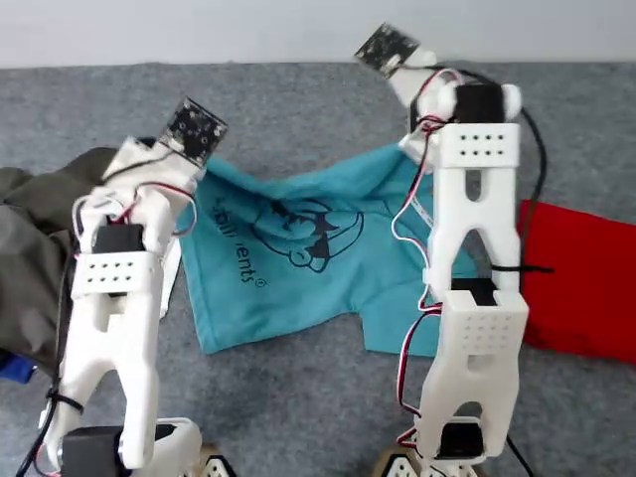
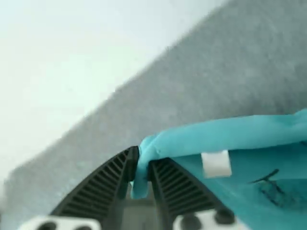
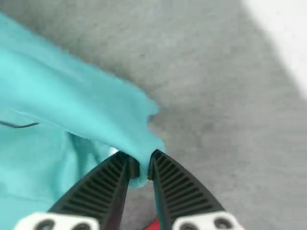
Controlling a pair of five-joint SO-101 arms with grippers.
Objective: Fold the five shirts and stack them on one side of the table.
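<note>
A teal shirt with a dark print lies spread on the grey table between the two arms. Its far edge is lifted off the cloth. My left gripper is shut on one far corner of the teal shirt, with a white label showing just beside the pinch. My right gripper is shut on the other far corner of the teal shirt. In the high view the left arm stands at the shirt's left side and the right arm at its right side.
A heap of olive-grey clothing lies at the left edge of the table. A red shirt lies flat at the right edge. A bit of blue cloth shows under the heap. Bare grey table stretches behind the teal shirt.
</note>
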